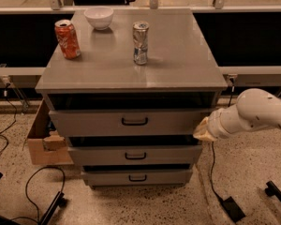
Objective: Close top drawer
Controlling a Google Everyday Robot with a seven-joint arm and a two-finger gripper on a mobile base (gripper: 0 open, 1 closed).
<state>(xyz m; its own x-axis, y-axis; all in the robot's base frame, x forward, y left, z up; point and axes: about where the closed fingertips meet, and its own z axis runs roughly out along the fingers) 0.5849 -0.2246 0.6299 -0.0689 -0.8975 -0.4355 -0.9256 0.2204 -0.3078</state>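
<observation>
Left to right: cardboard box on the floor beside the grey cabinet. On the cabinet's top stand a red soda can, white bowl and silver can. The top drawer stands partly out. The gripper is at the drawer front's right end; it is closed.

Counter held 2 cans: red can, silver can; 1 bowl. Drawers numbered 3: top drawer, middle drawer, bottom drawer. 1 cardboard box. 1 hand, at top drawer's 3 o'clock.
</observation>
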